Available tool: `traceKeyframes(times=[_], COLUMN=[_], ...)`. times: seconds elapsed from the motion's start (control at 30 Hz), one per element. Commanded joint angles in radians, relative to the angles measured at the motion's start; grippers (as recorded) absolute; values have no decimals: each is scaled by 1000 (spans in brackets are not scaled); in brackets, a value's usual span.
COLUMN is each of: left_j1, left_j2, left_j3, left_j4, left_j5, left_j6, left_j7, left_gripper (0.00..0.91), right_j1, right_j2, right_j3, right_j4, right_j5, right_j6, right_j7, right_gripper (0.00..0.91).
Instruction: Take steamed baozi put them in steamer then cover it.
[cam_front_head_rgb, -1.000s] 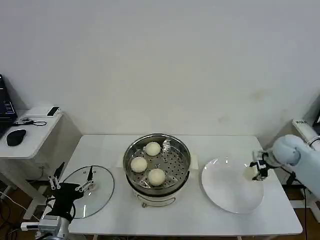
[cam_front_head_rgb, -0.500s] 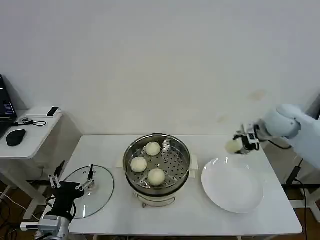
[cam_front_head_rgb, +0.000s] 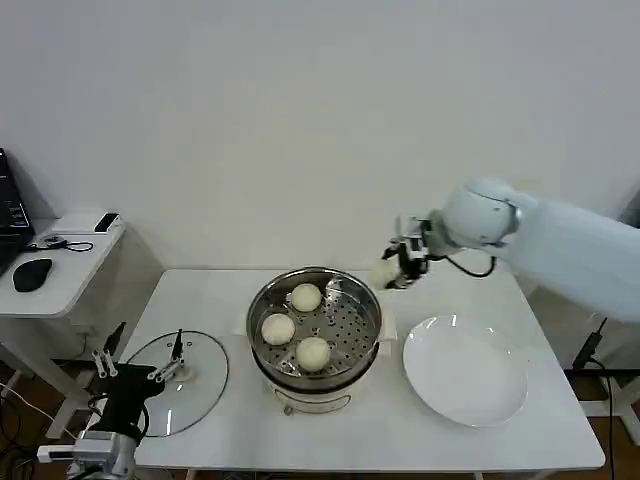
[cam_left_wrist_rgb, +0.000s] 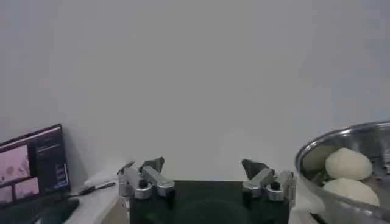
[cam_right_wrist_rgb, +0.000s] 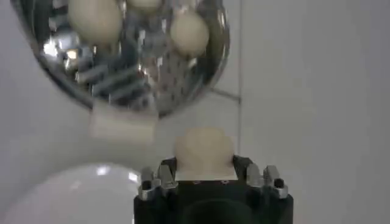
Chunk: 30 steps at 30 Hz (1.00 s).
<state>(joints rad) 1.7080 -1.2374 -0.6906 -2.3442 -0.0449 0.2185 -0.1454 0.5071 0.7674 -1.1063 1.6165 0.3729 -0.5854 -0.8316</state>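
Observation:
The steamer stands mid-table with three steamed baozi on its holed tray: one at the back, one at the left, one at the front. My right gripper hangs in the air just right of the steamer's back rim, shut on a fourth baozi. In the right wrist view that baozi sits between the fingers, with the steamer beyond. The glass cover lies flat on the table at the left. My left gripper stands open by the cover, nothing between its fingers.
A white plate lies bare at the table's right. A side desk with a mouse and a small device stands at the far left. A white wall rises close behind the table.
My right gripper lifted the baozi off the white plate and carried it up and leftward to the steamer's back right rim. The left arm and cover stayed put.

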Motion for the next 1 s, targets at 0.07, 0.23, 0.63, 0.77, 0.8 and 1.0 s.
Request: traceKeyframes(times=[0.07,0.23,0.63,0.77,0.8,1.0], left_j1=[2,3,1,1,1,2], left_j2=[-4,-7,-2,-3,-3,-3], left_j3=[-2,-6,-9,-9,-9,-9], left_j4=[3,-1,1,2,2,1], left_j5=[4,4,2,2,2,2], left_j6=[-4,-5,-3,-5,-4,-5], left_j7=[1,0,0,0,0,0], left_gripper=[907,907,907,907,907,907], right_j1=[14,-57,-115,-118,-121,-137], right_j2=[193,205,210,209,209,212], right_j3=[-88,-94,-92,-93,-91,-81], right_j4=[1,-39,-87,-92,-94,-101], right_j5=[237,194,129,107,92,71], right_j6=[-142,-143,-142,-142,-141,-141], right_j7=[167,179,173,173,172,172], right_gripper=[645,645,645,645,645,645])
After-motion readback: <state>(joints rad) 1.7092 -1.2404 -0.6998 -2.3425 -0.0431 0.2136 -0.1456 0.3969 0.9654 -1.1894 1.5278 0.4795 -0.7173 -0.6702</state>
